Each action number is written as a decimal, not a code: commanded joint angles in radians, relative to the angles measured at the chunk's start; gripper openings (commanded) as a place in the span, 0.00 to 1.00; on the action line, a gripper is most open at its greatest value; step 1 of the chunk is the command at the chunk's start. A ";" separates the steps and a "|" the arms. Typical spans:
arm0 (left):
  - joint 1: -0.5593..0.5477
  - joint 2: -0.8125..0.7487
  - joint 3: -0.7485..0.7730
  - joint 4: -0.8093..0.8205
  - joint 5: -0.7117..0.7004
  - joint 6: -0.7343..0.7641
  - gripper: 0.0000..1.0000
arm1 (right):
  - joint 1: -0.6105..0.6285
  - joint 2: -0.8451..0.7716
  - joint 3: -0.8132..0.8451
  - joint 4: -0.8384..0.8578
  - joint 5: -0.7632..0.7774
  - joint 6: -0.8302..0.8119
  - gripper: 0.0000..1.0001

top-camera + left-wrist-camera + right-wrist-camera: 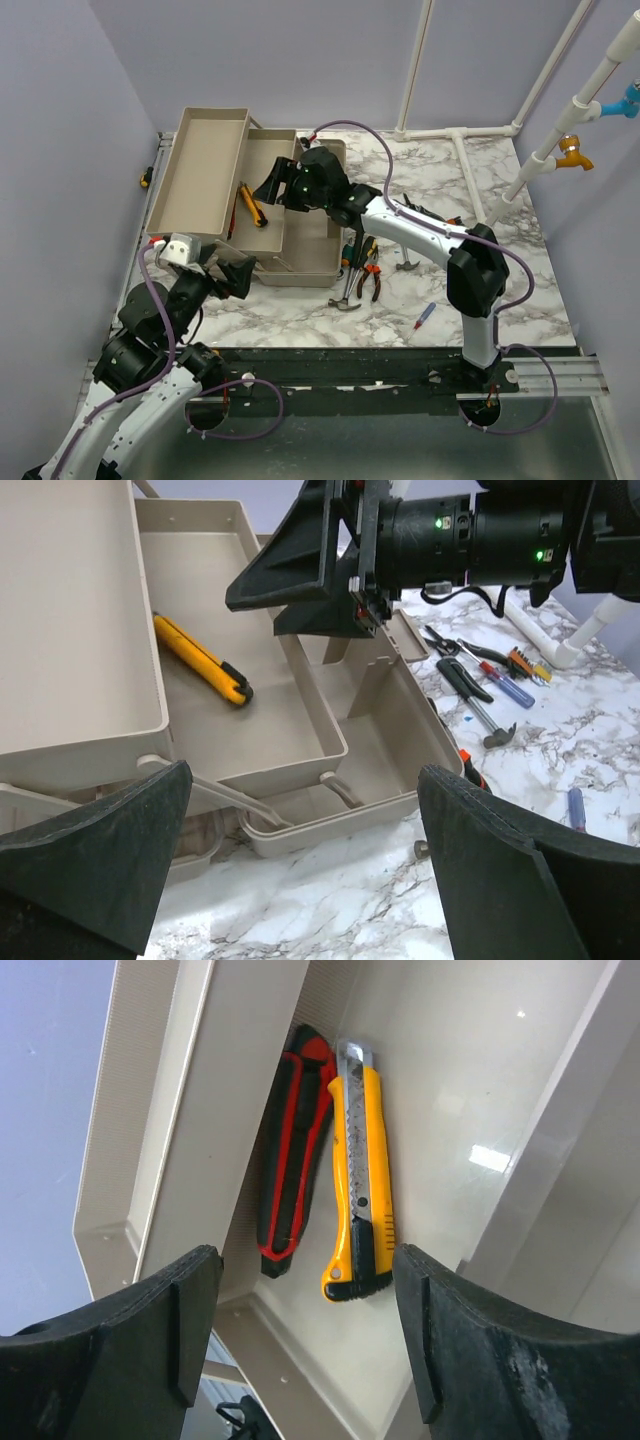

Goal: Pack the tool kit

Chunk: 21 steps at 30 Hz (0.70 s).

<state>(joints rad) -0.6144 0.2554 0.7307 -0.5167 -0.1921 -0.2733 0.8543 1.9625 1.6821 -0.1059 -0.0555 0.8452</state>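
Nearest the lens, the left gripper (228,270) is held open and empty just before the front-left corner of the toolbox (300,272). In the middle tray (272,228) a yellow utility knife (360,1180) is laid lengthwise beside a red-and-black one (290,1160), which is half hidden under a ledge. The right gripper (305,1270) is spread wide above them, grasping nothing. Further right, pliers (372,280), a hammer (347,290) and a screwdriver (425,316) are scattered on the marble table (500,200), nearer the right arm and partly masked by it.

The red-and-black tool (292,1150) lies partly hidden under the upper tray's (235,1090) wall.
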 commanded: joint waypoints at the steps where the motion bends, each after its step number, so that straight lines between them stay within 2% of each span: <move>1: 0.005 0.031 0.006 0.006 0.061 0.020 0.99 | -0.001 -0.064 -0.003 0.009 0.064 -0.042 0.77; 6: 0.006 0.109 0.009 0.013 0.174 0.037 0.98 | -0.001 -0.202 -0.108 -0.056 0.213 -0.119 0.76; 10: 0.008 0.229 0.022 0.012 0.319 0.051 0.98 | -0.012 -0.355 -0.254 -0.140 0.381 -0.160 0.72; 13: 0.007 0.320 0.059 -0.026 0.364 0.052 0.98 | -0.035 -0.473 -0.384 -0.224 0.453 -0.175 0.70; 17: 0.007 0.323 0.054 -0.012 0.384 0.050 0.98 | -0.053 -0.640 -0.563 -0.325 0.547 -0.147 0.69; 21: 0.008 0.300 0.044 0.001 0.405 0.053 0.99 | -0.056 -0.770 -0.730 -0.368 0.544 -0.080 0.69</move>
<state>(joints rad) -0.6144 0.5938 0.7593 -0.5293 0.1413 -0.2321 0.7963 1.2785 1.0767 -0.3546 0.4149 0.7147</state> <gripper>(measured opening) 0.982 0.693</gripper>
